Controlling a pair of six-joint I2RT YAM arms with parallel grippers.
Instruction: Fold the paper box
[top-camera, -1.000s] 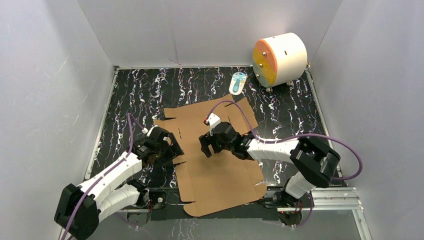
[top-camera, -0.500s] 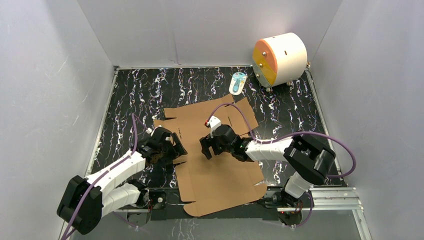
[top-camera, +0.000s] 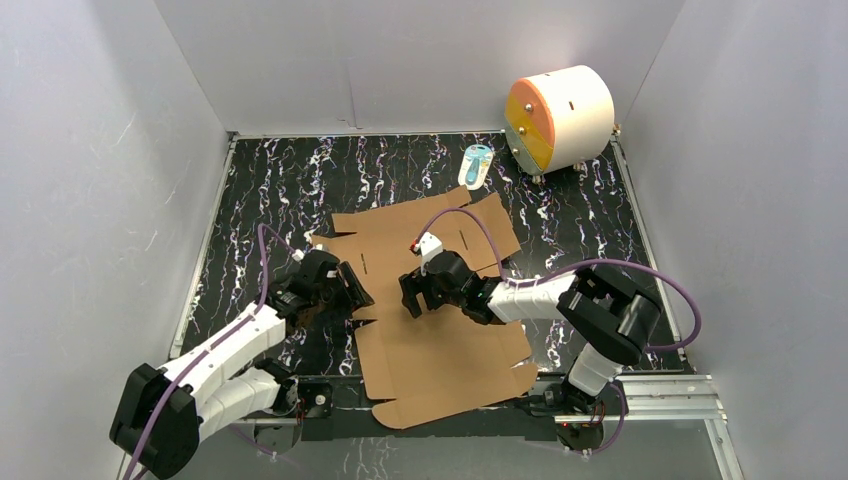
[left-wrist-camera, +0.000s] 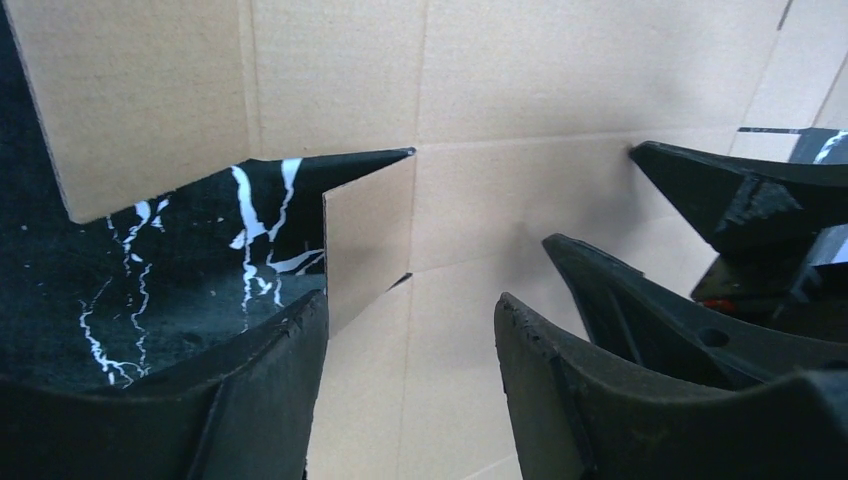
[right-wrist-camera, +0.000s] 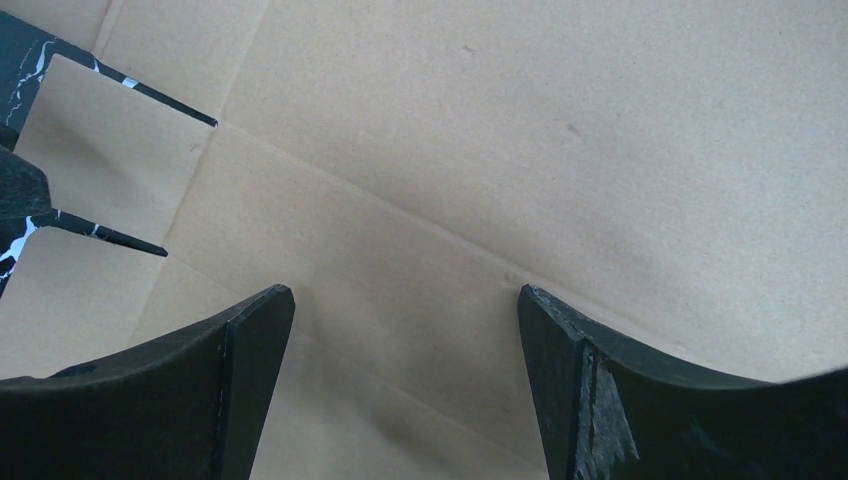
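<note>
Top external: arms bent low over paper box (top-camera: 440, 350); left gripper (top-camera: 355, 293), right gripper (top-camera: 418, 303) both parted.

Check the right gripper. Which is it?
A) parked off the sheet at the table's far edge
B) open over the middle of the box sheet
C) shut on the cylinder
B: the right gripper has its fingers wide apart with only bare box between them, and the top view puts it over the sheet's middle.

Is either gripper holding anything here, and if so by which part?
Nothing is held. The left gripper stands open at a side flap of the paper box; the right gripper is open above its middle.
</note>
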